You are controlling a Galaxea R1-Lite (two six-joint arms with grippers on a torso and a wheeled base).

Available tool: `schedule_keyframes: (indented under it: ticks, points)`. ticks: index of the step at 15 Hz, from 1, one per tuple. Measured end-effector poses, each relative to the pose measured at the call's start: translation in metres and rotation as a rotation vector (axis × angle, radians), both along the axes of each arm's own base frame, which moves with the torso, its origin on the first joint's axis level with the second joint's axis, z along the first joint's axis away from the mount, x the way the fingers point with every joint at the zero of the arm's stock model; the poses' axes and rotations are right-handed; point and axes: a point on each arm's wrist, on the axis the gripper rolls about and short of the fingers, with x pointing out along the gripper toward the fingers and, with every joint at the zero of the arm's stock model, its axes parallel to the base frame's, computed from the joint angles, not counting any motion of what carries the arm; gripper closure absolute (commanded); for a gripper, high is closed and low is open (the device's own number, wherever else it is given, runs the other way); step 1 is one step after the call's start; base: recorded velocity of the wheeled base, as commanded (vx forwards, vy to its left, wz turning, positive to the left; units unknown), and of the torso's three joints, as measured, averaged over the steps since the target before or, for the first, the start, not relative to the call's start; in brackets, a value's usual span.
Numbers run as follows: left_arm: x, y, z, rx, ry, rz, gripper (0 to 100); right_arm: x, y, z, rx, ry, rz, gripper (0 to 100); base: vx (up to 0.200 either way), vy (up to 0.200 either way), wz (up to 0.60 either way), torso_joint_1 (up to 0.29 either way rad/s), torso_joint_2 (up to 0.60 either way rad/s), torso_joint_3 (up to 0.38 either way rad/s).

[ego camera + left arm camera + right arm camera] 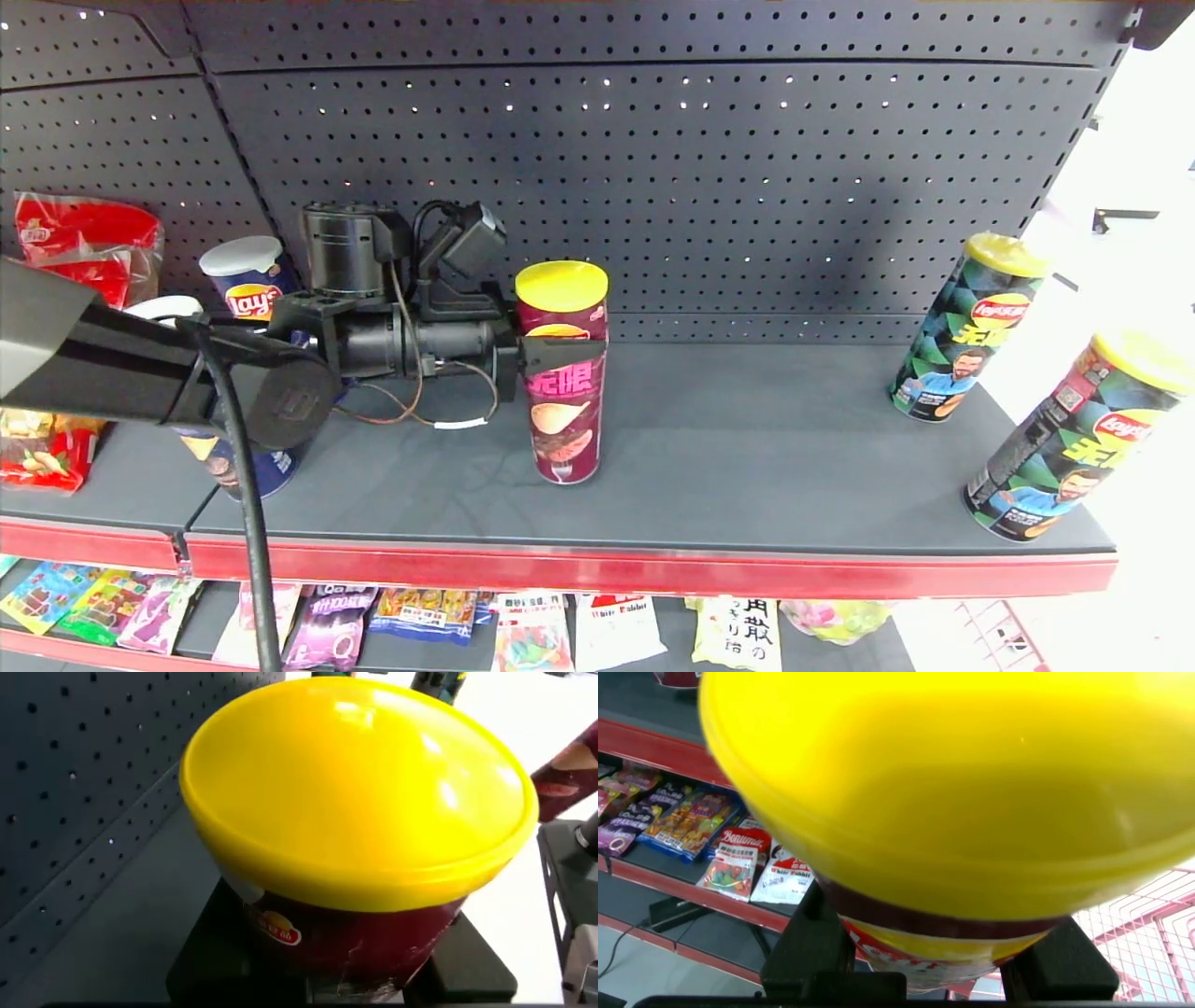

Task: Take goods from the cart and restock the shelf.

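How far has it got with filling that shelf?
Looks done: two green cans stand at the shelf's right end. In hand: the left gripper is shut on a maroon can standing upright mid-shelf; the right gripper holds a second yellow-lidded can, lower shelves behind it. Left: release the maroon can and shelve the other.

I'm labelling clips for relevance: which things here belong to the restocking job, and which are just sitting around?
Job: maroon can in the left tool, upright on the shelf; yellow-lidded can in the right tool.
Sitting around: two green cans, blue cans, red bags, packets on the lower shelf.
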Motion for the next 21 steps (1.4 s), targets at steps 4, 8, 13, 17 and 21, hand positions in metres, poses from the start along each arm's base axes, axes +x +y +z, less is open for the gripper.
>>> schedule_keyframes:
  ticks: [4, 8, 13, 17, 21]
  points:
    - [-0.015, -0.008, -0.010, 0.004, 0.001, -0.017, 100, 0.000, 0.000, 0.000, 0.000, -0.001, 0.001, 100, 0.000, 0.000, 0.00, 0.000, 0.00, 0.000]
    - [-0.023, -0.009, -0.018, 0.004, -0.006, -0.007, 100, 0.000, 0.000, 0.000, 0.000, 0.000, 0.001, 100, 0.000, 0.000, 0.00, 0.000, 0.00, 0.000]
    - [-0.029, -0.010, -0.026, 0.006, -0.006, -0.005, 100, 0.000, 0.000, 0.000, 0.000, -0.001, 0.000, 100, 0.000, 0.000, 0.00, 0.000, 0.00, 0.000]
    - [-0.035, -0.011, -0.028, 0.000, 0.017, 0.003, 100, 0.000, 0.000, 0.000, 0.000, -0.001, 0.001, 100, 0.000, 0.000, 0.00, 0.000, 0.00, 0.000]
    - [-0.040, -0.010, -0.028, -0.005, 0.023, 0.005, 100, 0.000, 0.000, 0.000, 0.000, -0.001, 0.000, 100, 0.000, 0.000, 0.00, 0.000, 0.00, 0.000]
